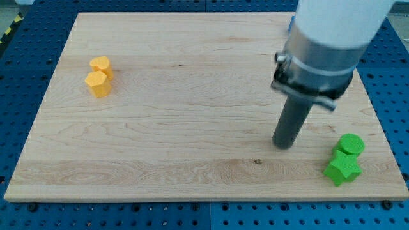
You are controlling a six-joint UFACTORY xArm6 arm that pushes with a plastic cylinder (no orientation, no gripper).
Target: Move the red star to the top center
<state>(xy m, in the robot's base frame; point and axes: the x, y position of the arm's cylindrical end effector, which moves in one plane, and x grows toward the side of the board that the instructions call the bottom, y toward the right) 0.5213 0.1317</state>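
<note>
No red star shows in the camera view; it may be hidden behind the arm. My tip (pixel 283 145) rests on the wooden board (pixel 179 108) at the view's right, below the middle. A green cylinder (pixel 351 144) and a green star (pixel 342 169) sit touching each other to the right of my tip, near the view's bottom right. A yellow heart-shaped block and a yellow hexagonal block (pixel 98 83) sit together at the view's upper left.
The arm's white and grey body (pixel 326 45) covers the board's upper right part. A blue perforated table (pixel 25 57) surrounds the board on all sides.
</note>
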